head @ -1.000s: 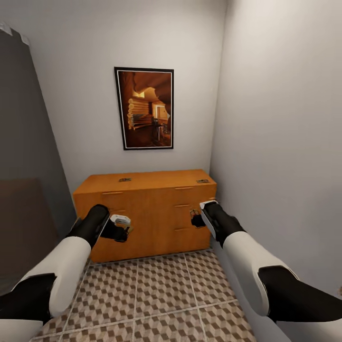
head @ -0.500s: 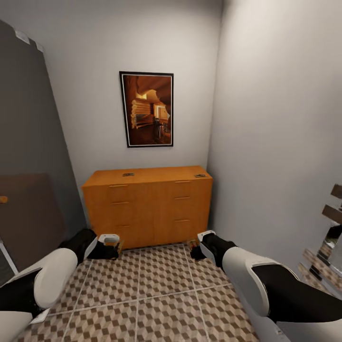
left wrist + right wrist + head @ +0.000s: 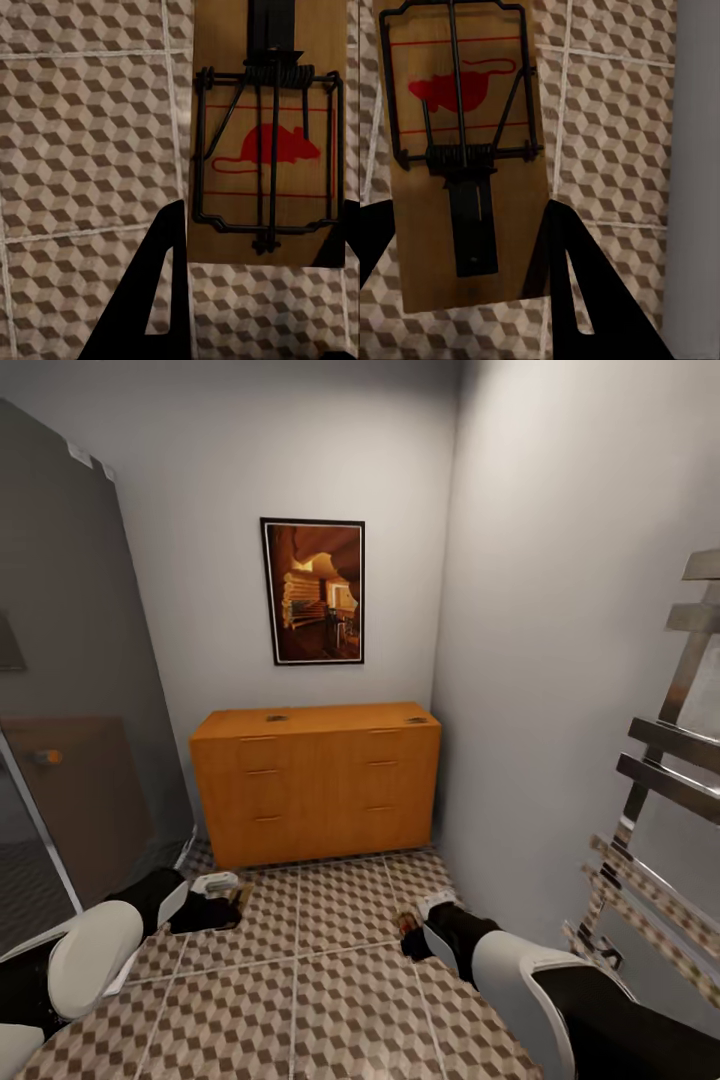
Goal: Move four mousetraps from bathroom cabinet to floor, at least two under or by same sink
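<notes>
The left gripper (image 3: 255, 247) is gripping a mousetrap (image 3: 266, 135) between its dark fingers (image 3: 161, 292) — a flat wooden board with black wire and a red mouse print, hanging over the bathroom floor (image 3: 82, 150). The right gripper (image 3: 465, 255) is clamping a second mousetrap (image 3: 461, 150) the same way, its fingers (image 3: 577, 285) pressing the board's edges above the cube-patterned tiles, with a grey wall (image 3: 697, 165) just beside. In the head view both arms are reaching low over the floor (image 3: 330, 1000), the left gripper (image 3: 225, 905) and right gripper (image 3: 408, 935) well apart. Beyond them the cabinet (image 3: 315, 780) is standing against the back wall, drawers closed, with two more small dark mousetraps (image 3: 277, 717) lying on its top — one near each end. A framed picture (image 3: 313, 590) is hanging above it, and a metal towel rail (image 3: 660, 800) is showing on the right wall.
</notes>
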